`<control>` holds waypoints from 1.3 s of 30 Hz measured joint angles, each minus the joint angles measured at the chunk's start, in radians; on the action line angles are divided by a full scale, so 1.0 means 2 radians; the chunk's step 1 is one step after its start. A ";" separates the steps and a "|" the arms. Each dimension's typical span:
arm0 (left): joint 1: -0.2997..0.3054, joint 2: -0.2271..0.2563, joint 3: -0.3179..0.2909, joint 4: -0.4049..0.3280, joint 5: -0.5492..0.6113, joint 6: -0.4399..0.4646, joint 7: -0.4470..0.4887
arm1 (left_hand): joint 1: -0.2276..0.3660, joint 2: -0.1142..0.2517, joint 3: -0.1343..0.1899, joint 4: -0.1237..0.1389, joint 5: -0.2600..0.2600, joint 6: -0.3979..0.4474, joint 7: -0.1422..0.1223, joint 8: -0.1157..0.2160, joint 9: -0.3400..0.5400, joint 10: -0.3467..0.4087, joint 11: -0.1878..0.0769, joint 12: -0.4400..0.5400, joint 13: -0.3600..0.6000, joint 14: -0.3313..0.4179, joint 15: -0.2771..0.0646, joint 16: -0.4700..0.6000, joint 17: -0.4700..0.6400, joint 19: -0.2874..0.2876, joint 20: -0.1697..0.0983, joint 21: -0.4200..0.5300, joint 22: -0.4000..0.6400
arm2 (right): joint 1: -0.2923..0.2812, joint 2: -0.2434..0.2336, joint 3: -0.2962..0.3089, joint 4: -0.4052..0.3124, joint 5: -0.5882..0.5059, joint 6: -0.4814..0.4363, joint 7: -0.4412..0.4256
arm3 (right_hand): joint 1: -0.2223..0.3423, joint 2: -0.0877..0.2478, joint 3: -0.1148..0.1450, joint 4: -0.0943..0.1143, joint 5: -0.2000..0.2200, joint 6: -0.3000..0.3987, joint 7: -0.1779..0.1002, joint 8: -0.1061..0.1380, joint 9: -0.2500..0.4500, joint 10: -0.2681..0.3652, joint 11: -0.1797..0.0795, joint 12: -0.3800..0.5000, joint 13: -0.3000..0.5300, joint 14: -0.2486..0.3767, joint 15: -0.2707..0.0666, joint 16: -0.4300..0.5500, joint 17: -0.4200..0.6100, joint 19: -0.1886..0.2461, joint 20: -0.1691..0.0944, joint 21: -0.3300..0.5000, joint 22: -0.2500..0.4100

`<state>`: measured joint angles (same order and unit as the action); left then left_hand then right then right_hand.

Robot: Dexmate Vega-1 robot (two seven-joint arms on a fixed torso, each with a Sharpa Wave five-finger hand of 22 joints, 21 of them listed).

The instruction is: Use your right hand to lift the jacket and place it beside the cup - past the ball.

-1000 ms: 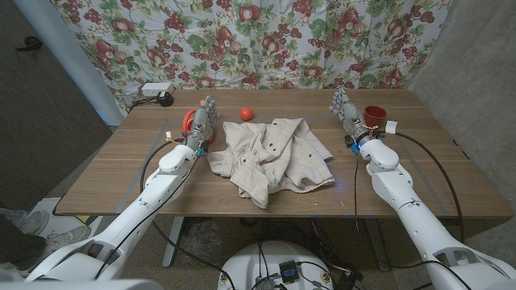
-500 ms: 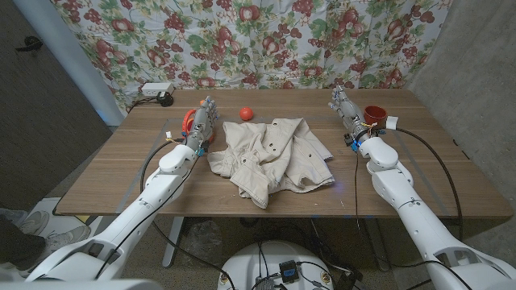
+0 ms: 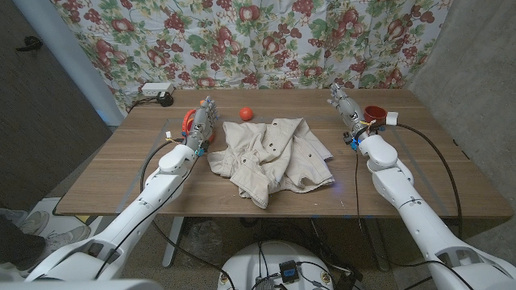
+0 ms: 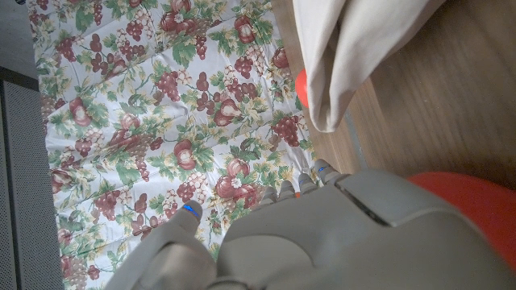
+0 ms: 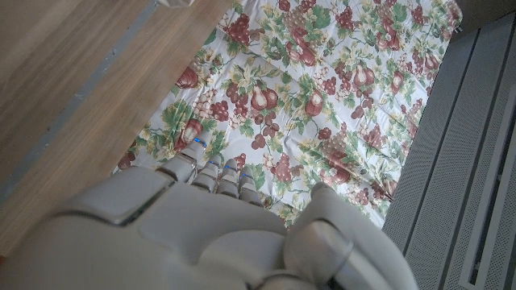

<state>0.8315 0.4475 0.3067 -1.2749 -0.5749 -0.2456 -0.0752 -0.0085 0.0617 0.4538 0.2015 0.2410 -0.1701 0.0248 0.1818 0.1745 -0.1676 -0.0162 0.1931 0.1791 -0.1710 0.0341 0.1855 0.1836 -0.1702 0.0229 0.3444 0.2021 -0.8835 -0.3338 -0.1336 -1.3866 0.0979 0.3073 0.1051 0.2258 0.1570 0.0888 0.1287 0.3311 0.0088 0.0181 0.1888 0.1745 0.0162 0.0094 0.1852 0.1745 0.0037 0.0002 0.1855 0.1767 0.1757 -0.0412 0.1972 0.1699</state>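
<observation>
One second on, the right hand (image 3: pixel 345 106), fingers apart and holding nothing, has risen a little beside the cup (image 3: pixel 373 115); the jacket (image 3: pixel 272 157) lies crumpled mid-table. The left hand (image 3: pixel 202 122) waits, empty.

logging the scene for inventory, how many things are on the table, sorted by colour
beige: 1, the jacket
red: 2, the cup and the ball
orange-red: 1, a round thing behind the left robot hand
white: 1, a power strip
total: 5
</observation>
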 measured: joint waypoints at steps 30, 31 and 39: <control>-0.004 -0.001 0.002 0.000 0.003 0.004 0.002 | 0.000 0.000 0.000 0.000 0.000 0.000 0.000 0.000 0.000 0.000 0.000 0.000 0.000 0.000 0.000 0.000 0.000 0.000 0.000 0.000 0.000 | -0.005 -0.021 -0.012 -0.030 -0.064 0.027 -0.025 | 0.003 -0.003 0.006 -0.002 0.000 0.003 0.003 0.000 0.000 0.002 0.002 0.000 0.000 0.003 -0.001 0.000 0.000 0.004 0.004 0.000 0.000; -0.004 -0.001 0.002 0.000 0.003 0.004 0.002 | 0.000 0.000 0.000 0.000 0.000 0.000 0.000 0.000 0.000 0.000 0.000 0.000 0.000 0.000 0.000 0.000 0.000 0.000 0.000 0.000 0.000 | -0.006 -0.022 -0.012 -0.032 -0.064 0.027 -0.025 | 0.004 -0.004 0.006 -0.002 0.000 0.003 0.003 0.000 0.000 0.002 0.002 0.000 0.000 0.003 -0.001 0.000 0.000 0.004 0.004 0.000 0.000; -0.003 0.000 0.002 -0.005 0.004 0.004 0.004 | 0.000 0.000 0.000 0.000 0.000 0.000 0.000 0.000 0.000 0.000 0.000 0.000 0.000 0.000 0.000 0.000 0.000 0.000 0.000 0.000 0.000 | -0.009 -0.027 -0.014 -0.044 -0.085 0.037 -0.032 | 0.005 -0.005 0.006 -0.002 0.000 0.003 0.003 0.000 0.000 0.003 0.000 0.000 0.000 0.005 0.001 0.000 0.000 0.006 0.002 0.000 0.000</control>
<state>0.8259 0.4472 0.3114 -1.2839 -0.5677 -0.2368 -0.0676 -0.0085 0.0617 0.4537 0.2014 0.2410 -0.1701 0.0248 0.1818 0.1744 -0.1676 -0.0162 0.1931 0.1790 -0.1710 0.0341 0.1855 0.1835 -0.1702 0.0229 0.3444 0.2020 -0.9023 -0.3877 -0.1613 -1.4739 -0.0719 0.3820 0.0407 0.2349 0.1478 0.1014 0.1244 0.3310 0.0140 0.0234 0.1888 0.1744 0.0214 0.0103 0.1852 0.1744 0.0129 0.0018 0.1855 0.1769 0.1869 -0.0380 0.1972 0.1698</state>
